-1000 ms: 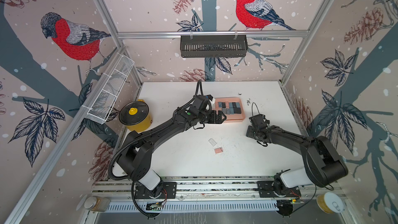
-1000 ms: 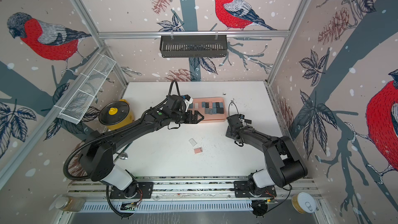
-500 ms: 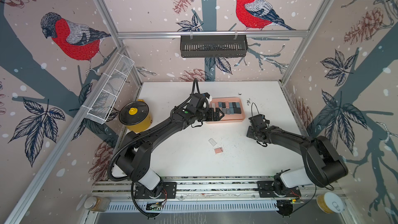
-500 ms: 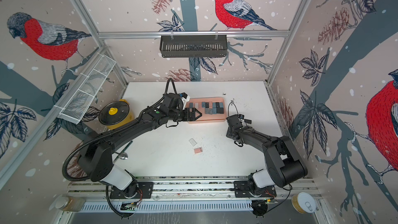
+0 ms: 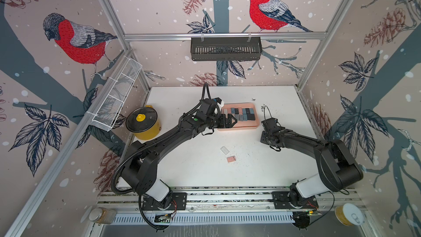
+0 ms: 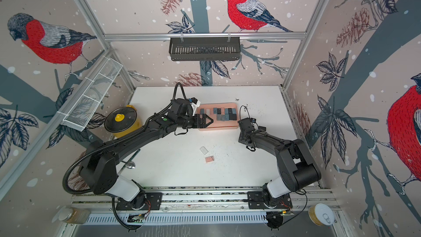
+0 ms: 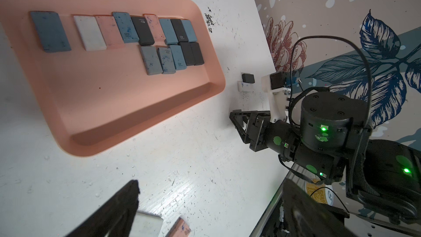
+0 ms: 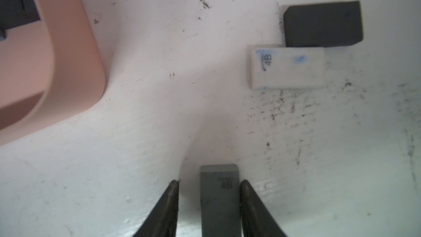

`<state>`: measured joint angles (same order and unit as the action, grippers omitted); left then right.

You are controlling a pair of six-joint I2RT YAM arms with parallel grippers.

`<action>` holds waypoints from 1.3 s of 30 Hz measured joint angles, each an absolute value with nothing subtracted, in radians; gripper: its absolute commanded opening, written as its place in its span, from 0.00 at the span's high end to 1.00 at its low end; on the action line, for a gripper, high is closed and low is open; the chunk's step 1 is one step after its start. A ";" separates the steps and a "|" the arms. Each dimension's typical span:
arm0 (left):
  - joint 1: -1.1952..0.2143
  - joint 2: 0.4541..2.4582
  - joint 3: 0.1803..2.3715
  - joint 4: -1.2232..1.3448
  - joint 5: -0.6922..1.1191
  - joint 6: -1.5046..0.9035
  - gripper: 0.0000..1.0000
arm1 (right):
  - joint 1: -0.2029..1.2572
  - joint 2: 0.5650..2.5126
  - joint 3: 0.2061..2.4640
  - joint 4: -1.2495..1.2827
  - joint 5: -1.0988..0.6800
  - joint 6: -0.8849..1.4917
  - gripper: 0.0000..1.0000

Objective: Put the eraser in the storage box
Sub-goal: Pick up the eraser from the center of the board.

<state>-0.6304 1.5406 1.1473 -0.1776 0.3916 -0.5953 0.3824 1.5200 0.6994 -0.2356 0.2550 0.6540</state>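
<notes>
Straddling target: the right gripper (image 8: 209,182) has 1 finger on each long side of the grey eraser (image 8: 219,201), which lies flat on the table (image 8: 159,133) near the storage box (image 8: 68,53) but outside it.
Jaw state: apart, not clamped; 1 finger touches the eraser and the other shows a gap.
Likely reason: the parallel long sides offer a square pinch.
Right arm pose: low, wrist tipped down at the table.
Left gripper (image 6: 206,121): wide apart, empty, raised at the box's end.
Box contents: erasers in 2 rows.
</notes>
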 measured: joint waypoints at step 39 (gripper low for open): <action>-0.621 1.522 1.139 -0.166 0.413 -0.602 0.03 | 0.461 1.519 0.715 -0.263 0.248 0.657 0.79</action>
